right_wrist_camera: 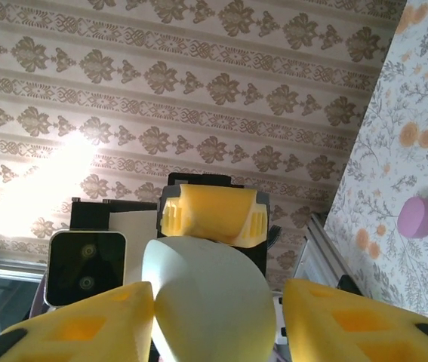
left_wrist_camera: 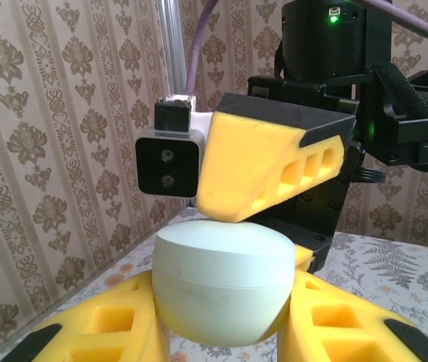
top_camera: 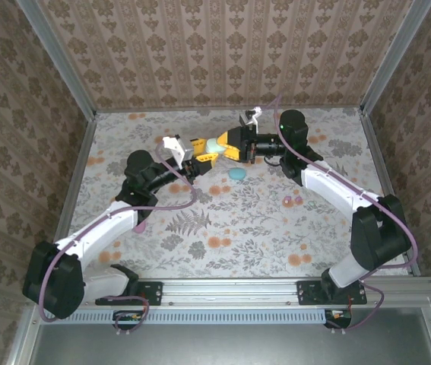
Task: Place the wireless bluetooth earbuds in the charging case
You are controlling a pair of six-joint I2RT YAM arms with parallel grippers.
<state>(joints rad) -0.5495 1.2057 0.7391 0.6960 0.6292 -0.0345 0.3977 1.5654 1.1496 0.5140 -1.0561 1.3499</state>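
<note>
A: Left gripper (top_camera: 202,155)?
B: My jaws clamp the pale blue case (left_wrist_camera: 221,279), far centre, off the table (top_camera: 223,228).
A: Right gripper (right_wrist_camera: 217,302)?
B: Jaws apart, straddling it. Pink earbuds (top_camera: 287,201) lie nearer, right.

I have the left arm (top_camera: 112,224) stretched forward and bent inward at the elbow. The left pincer (left_wrist_camera: 221,320) is clamped on the charging case (left_wrist_camera: 221,264), one finger on each side of it. The right arm (top_camera: 337,190) reaches in from the opposite side, its wrist turned so that the right pincer (right_wrist_camera: 214,317) meets the left pincer nose to nose. The right jaws straddle the same case: one finger (right_wrist_camera: 85,324) sits against it, the other stands off with a gap. Seen from the left wrist, a right finger rests on the case's top, just above the left fingertips.
</note>
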